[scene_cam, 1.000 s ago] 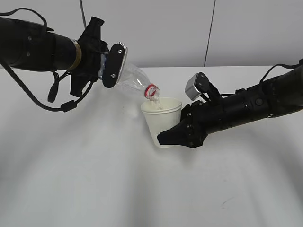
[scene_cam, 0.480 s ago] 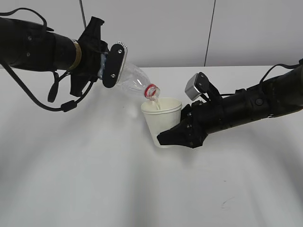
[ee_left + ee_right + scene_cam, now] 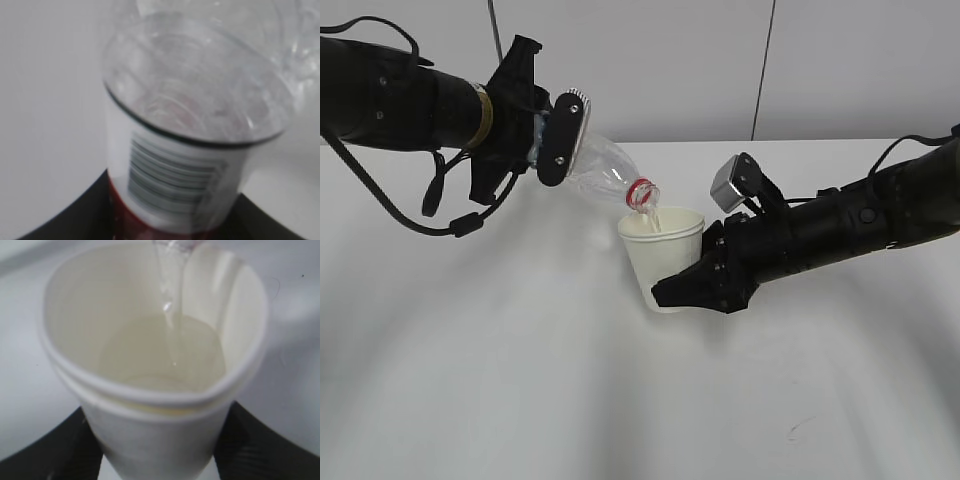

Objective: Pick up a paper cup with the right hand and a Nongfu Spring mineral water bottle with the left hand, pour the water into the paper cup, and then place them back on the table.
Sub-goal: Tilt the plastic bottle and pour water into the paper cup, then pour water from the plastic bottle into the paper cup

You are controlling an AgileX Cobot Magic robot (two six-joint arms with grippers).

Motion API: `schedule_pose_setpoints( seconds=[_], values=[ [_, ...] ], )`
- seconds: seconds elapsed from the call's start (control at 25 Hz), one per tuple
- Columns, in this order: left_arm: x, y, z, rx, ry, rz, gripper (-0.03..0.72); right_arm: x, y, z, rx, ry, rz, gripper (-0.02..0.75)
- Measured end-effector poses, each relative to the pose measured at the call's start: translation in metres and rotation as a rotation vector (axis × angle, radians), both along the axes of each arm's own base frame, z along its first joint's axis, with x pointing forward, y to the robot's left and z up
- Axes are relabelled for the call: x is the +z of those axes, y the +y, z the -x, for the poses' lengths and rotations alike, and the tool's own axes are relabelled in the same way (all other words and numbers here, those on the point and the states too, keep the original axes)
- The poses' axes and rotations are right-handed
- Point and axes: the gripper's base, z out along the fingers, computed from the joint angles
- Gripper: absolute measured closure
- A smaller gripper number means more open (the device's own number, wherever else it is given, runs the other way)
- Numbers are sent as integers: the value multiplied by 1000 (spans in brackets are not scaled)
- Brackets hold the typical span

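Observation:
My left gripper [image 3: 552, 140] is shut on the Nongfu Spring mineral water bottle [image 3: 605, 172], held tilted with its red-ringed mouth down over the cup. The left wrist view shows the bottle's label and barcode [image 3: 172, 177] between the black fingers [image 3: 75, 217]. My right gripper [image 3: 705, 280] is shut on the paper cup [image 3: 660, 255], held upright above the table [image 3: 520, 380]. A thin stream of water [image 3: 170, 295] falls from the bottle into the cup [image 3: 150, 390]; clear water pools in its bottom. The black fingers [image 3: 50, 450] flank the cup's lower wall.
A small dark scuff mark [image 3: 798, 428] lies on the table at the front right. A grey wall with a vertical seam [image 3: 763, 70] stands behind the table.

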Motion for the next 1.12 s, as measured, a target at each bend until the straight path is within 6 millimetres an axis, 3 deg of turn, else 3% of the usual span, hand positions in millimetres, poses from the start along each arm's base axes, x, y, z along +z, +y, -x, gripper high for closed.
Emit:
schedule_pose_setpoints(
  seconds=[1.12],
  values=[
    [1, 0, 0, -1, -1, 2, 386, 0, 0, 0, 4, 0, 3, 302]
  ],
)
